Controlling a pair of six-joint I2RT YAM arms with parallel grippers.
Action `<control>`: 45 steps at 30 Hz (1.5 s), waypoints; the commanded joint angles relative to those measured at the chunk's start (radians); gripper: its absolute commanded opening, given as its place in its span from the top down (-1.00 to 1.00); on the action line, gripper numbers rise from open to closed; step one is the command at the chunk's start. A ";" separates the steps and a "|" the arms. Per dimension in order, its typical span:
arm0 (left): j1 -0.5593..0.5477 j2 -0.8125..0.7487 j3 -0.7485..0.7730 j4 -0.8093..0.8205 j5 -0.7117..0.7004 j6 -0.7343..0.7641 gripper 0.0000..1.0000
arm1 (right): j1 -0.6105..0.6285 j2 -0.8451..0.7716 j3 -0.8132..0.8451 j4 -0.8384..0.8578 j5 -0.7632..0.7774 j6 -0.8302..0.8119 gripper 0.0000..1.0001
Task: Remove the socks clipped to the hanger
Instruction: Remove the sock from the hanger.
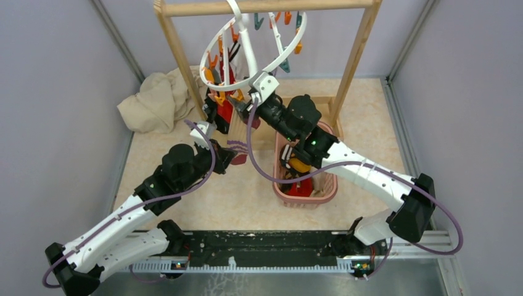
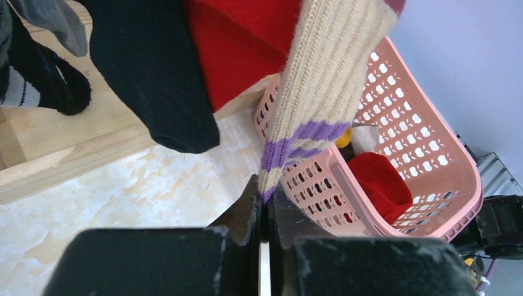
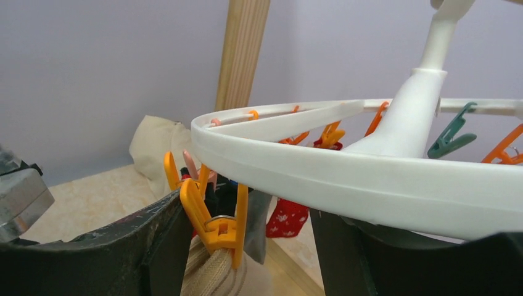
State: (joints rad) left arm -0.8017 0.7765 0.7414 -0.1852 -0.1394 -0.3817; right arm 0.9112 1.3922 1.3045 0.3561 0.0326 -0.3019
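Left gripper (image 2: 264,213): jaws clenched on the edge of the cream sock (image 2: 321,74) at its purple stripes, judged to hold it taut and keep it once freed

Right gripper (image 3: 247,246): jaws apart, straddling the orange clip (image 3: 213,219) that pins this sock's cuff under the hanger (image 3: 345,179), presumably placed to squeeze the clip open

Left arm: low, wrist tipped upward beneath the sock

Right arm: stretched forward above the pink basket (image 2: 419,142), wrist raised under the ring

Black sock (image 2: 154,74), red sock (image 2: 247,43): hanging just beside
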 commanded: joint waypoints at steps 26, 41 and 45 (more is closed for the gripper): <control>-0.002 -0.011 -0.010 0.006 -0.009 0.001 0.97 | -0.006 0.012 0.012 0.178 -0.028 0.124 -0.34; -0.003 0.004 0.002 0.006 -0.003 0.011 0.97 | -0.006 0.011 -0.014 0.238 -0.014 0.158 0.02; -0.002 0.007 0.003 0.008 -0.004 0.012 0.97 | -0.006 0.013 -0.012 0.227 -0.012 0.158 0.56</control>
State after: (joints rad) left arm -0.8017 0.7826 0.7361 -0.1856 -0.1421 -0.3801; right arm 0.9123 1.4235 1.2823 0.5076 -0.0010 -0.1562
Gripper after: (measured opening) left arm 0.049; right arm 0.359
